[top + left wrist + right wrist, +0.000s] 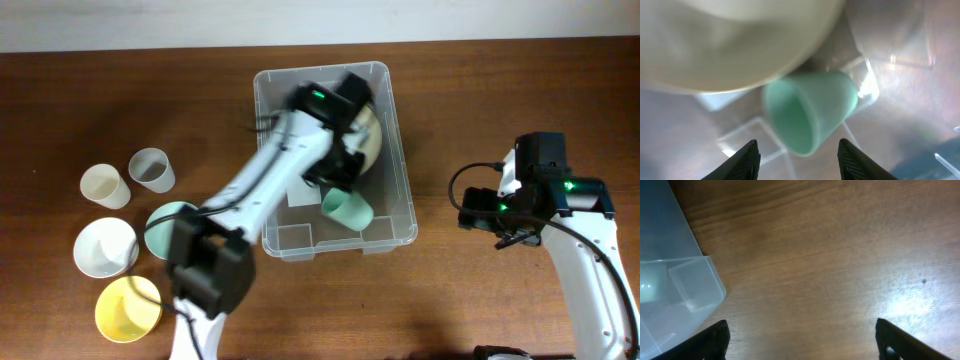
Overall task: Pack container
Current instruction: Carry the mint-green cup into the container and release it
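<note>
The clear plastic container (398, 150) stands at the table's middle. Inside it lie a cream bowl (368, 135) and a green cup (346, 210) on its side. In the left wrist view the green cup (807, 117) lies just beyond my open left gripper (799, 160), with the cream bowl (735, 40) above it. My left gripper (335, 165) hangs inside the container, empty. My right gripper (802, 340) is open and empty over bare wood right of the container (675, 280); in the overhead view it (478, 215) sits apart from the bin.
Left of the container stand a grey cup (151, 169), a cream cup (105, 186), a white bowl (105, 247), a teal bowl (165, 222) partly under my left arm, and a yellow bowl (127, 308).
</note>
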Motion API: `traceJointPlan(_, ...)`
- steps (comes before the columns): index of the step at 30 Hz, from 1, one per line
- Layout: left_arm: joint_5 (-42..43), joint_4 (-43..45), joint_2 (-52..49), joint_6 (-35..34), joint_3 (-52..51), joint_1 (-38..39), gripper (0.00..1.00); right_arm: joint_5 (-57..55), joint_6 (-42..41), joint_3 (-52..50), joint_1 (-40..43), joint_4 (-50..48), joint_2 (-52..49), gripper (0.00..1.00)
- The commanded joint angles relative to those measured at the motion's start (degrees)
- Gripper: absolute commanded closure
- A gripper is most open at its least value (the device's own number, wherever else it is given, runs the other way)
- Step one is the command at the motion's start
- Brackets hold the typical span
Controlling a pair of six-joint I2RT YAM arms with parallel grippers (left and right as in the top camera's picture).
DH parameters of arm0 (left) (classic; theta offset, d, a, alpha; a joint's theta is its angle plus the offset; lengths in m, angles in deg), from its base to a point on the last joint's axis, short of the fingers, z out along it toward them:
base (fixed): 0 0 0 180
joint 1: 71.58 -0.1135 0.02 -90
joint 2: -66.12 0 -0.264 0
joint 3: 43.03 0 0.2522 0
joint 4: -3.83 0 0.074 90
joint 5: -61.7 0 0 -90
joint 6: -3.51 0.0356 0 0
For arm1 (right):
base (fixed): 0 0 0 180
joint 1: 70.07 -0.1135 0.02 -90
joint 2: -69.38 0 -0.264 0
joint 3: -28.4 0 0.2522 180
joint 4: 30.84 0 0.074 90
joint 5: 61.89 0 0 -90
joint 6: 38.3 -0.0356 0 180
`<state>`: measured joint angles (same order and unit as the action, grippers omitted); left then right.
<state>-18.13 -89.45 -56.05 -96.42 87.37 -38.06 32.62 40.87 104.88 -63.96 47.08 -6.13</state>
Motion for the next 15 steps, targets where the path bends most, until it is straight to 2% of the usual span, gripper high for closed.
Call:
traceJointPlan(1,-2.7,-0.1,7.1,0.1,1.6,-4.8,0.48,3.2,0.0,-0.4,-0.2,-1.0,-0.9,0.23)
traceJointPlan(8,-2.5,-0.3,10.4,0.1,1.6,-11.0,0.48,3.5,0.1,-0.4,-0.6,-1.1,-6.3,0.23)
traceJointPlan(15,-2.6,-1.7,10.4,0.1,1.6,-11.2,0.49,7.0,1.3,-0.4,-8.1,-6.0,-10.2,0.22)
